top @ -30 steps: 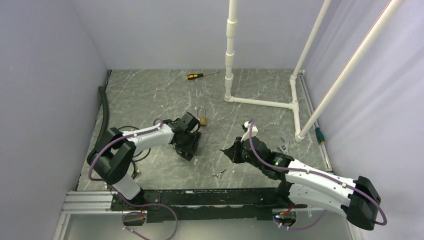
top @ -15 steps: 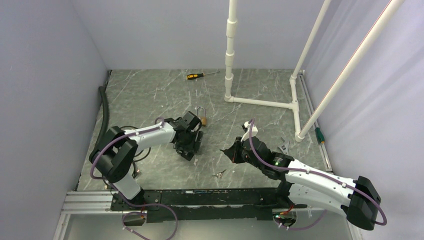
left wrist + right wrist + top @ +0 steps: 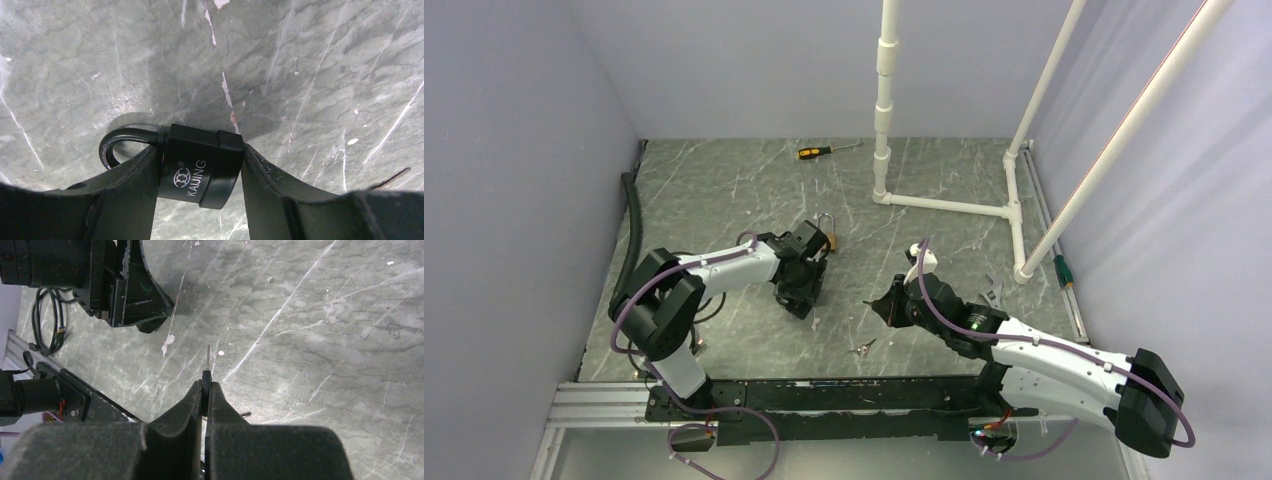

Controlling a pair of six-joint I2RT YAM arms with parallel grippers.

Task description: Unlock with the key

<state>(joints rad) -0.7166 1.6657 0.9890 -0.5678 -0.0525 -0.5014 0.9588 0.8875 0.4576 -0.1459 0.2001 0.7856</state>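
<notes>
1. Table: grey-green marbled top, scratched pale in places.
2. Hose: black, lay along the left edge of the table.
3. Left gripper: reached out over the middle of the table. Its jaws were partly closed, with one finger against each side of the padlock body.
4. Padlock: black-cased, marked KAIJING. It lay on the table between those fingers, left of centre, with its shackle pointing past the fingertip on the left of the wrist view. Whether the shackle was seated could not be told.
5. Screwdriver: yellow-and-black handle, lay near the far edge, well apart from both arms.
6. Loose metal piece: small, lay on the table between the two arms, near the front rail. It looked like a key.
7. Right gripper: held above the table right of centre, jaws pressed together.
8. Key: pinched between those jaws, a thin blade projecting from the tips, clear of the padlock.
9. Pipe frame: white, stood at the far right.
10. Green-handled tool: lay at the right edge, beside the frame's foot.
</notes>
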